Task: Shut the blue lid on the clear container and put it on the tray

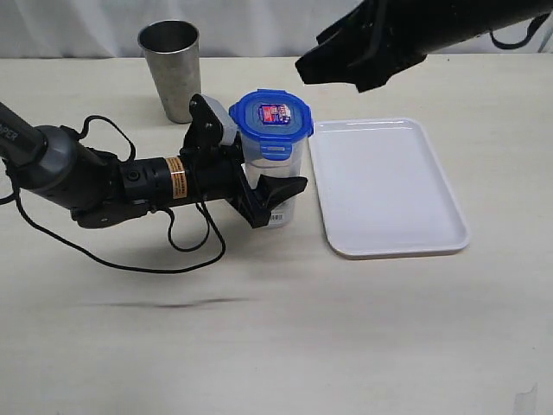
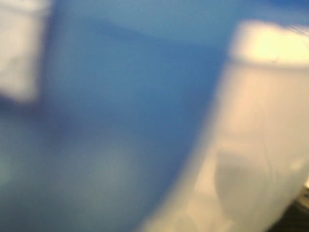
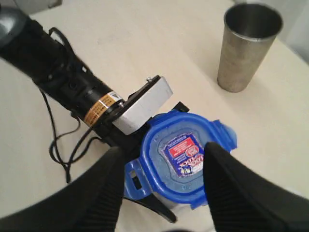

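Nearest lies bare pale desk (image 1: pixel 276 346), crossed by a thin black cable (image 1: pixel 130 259) that loops out from the left arm (image 1: pixel 86 177). That arm lies low over the desk and reaches in from the left side. The left fingers (image 1: pixel 278 192) are set around the container (image 1: pixel 289 169) and hold it. One black finger lies across its near wall and the other is on its far side, mostly hidden. The left wrist view is only a blur of blue and clear plastic, very close.

The container stands upright on the desk, just beside the left edge of the tray (image 1: pixel 389 242) and not on it. A white label (image 1: pixel 276 219) shows near its base. The lid (image 1: pixel 272 117) sits on top of the container, sticker side up. In the right wrist view, two of its clip tabs stick out sideways. I cannot tell whether any tab is snapped down.

The tray lies flat to the right with nothing on it.

Farther back, to the left, a grey metal cup (image 1: pixel 170 69) stands upright, apart from the container.

Above it all hangs the dark right arm (image 1: pixel 389 39). The right fingers (image 3: pixel 227 183) are spread wide and hold nothing. In the right wrist view the lid shows between them.
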Tool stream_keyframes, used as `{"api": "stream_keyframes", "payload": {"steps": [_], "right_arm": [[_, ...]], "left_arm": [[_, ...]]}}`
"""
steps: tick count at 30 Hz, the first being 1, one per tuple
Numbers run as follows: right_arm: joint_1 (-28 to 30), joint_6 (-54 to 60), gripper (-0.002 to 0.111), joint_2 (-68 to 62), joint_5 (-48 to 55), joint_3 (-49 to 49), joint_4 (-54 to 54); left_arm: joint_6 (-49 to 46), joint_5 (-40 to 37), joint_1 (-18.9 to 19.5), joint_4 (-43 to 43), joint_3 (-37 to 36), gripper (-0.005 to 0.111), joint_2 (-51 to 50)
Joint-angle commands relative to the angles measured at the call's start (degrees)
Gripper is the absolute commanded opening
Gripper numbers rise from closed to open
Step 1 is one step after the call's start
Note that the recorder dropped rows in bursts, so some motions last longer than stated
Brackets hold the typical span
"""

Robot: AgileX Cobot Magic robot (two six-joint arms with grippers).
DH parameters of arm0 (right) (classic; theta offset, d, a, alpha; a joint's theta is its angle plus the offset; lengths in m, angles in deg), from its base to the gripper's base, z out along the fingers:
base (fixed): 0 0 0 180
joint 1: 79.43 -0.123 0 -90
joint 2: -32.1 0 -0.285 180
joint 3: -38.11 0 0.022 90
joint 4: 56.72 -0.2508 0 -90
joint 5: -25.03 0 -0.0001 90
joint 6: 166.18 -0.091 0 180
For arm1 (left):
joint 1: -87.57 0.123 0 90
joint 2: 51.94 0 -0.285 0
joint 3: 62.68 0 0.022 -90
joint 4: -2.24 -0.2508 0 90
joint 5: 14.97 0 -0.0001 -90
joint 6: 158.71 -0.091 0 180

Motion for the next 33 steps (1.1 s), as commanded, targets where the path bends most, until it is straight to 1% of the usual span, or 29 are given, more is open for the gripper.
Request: {"api": "stream_keyframes", "payload": {"steps": [1,5,8,11,23,33], "right_arm": [[-9.14,-0.99,0.047,2.29,-8.08,0.20,18.55],[-15.85,-11.83,0.044,1.23,-10.57,0.20,34.36],[-18.02,-15.19,0.043,-0.55,-11.12,0.20,40.07],[-19.21,-15.07,0.043,-2.65,-11.21,0.20,41.07],[-19.21,-14.34,0.043,-7.67,-11.76,0.20,44.38],[-19.21,-14.44,0.043,-10.36,-13.33,0.20,44.38]], "left_arm": [[0.56,-2.12,0.05,0.19,-0.09,0.000,-0.63],[0.56,-2.12,0.05,0.19,-0.09,0.000,-0.63],[0.56,-2.12,0.05,0.19,-0.09,0.000,-0.63],[0.56,-2.12,0.05,0.08,-0.09,0.000,-0.63],[0.56,-2.12,0.05,0.08,-0.09,0.000,-0.63],[0.56,-2.12,0.05,0.08,-0.09,0.000,-0.63]]}}
